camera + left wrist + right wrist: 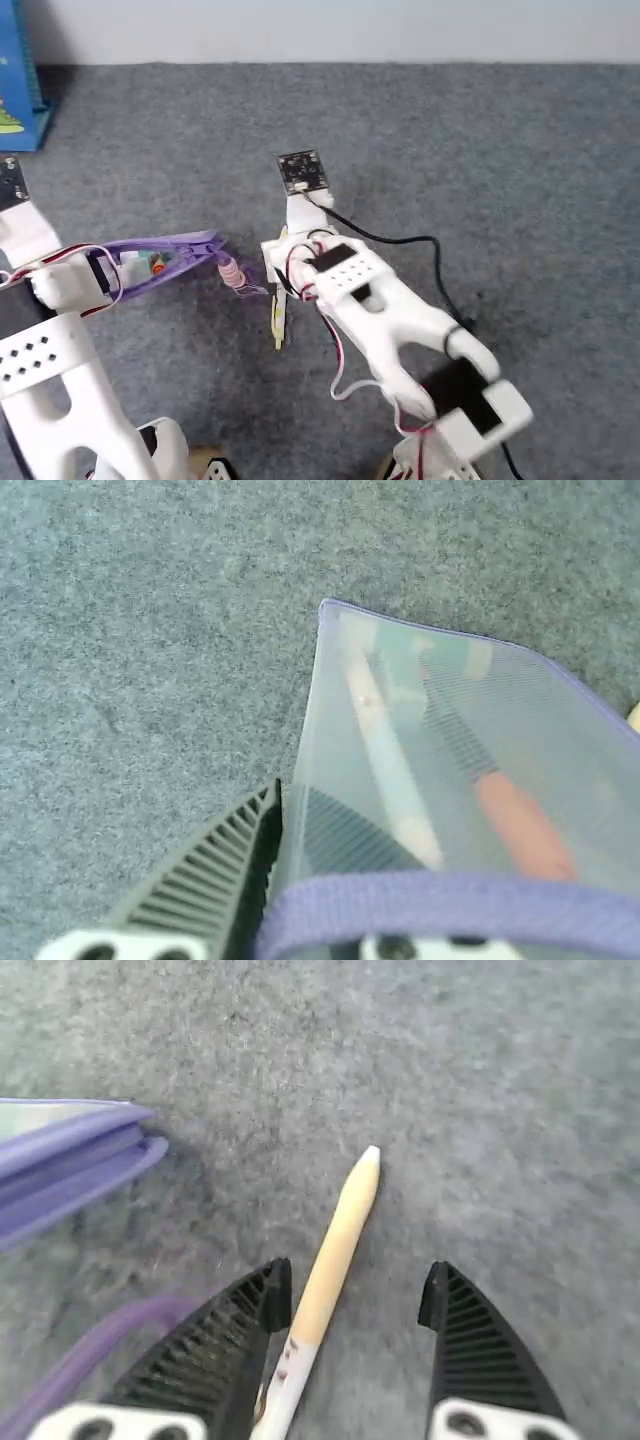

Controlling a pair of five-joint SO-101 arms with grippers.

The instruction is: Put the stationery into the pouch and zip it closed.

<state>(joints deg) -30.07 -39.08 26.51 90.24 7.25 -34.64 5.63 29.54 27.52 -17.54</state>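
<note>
1. we see the translucent mesh pouch with purple trim point(450, 740) pinched at its edge by the left gripper point(285, 825). the jaws are closed tight on the fabric and hold it off the grey carpet point(500, 150).
2. through the mesh we make out a slim cream stick point(385, 770), an orange piece point(520, 825) and something pale green point(400, 665). we cannot tell more exactly what they are.
3. in the high view the pouch stretches from the left arm toward the middle, with a pink beaded zip charm point(232, 272) hanging at its tip.
4. the right gripper point(355, 1285) stands part open and grips nothing. a long cream pen point(335, 1245) lies flat on the carpet in the gap, close against one finger and well off the other.
5. the pen lies near the pouch's tip but apart from it. a purple cord point(90, 1350) trails beside the gripper.
6. a blue box point(20, 80) sits at the far left edge, and a black cable point(400, 240) runs beside the right arm. open carpet spreads to the far side and the right.
</note>
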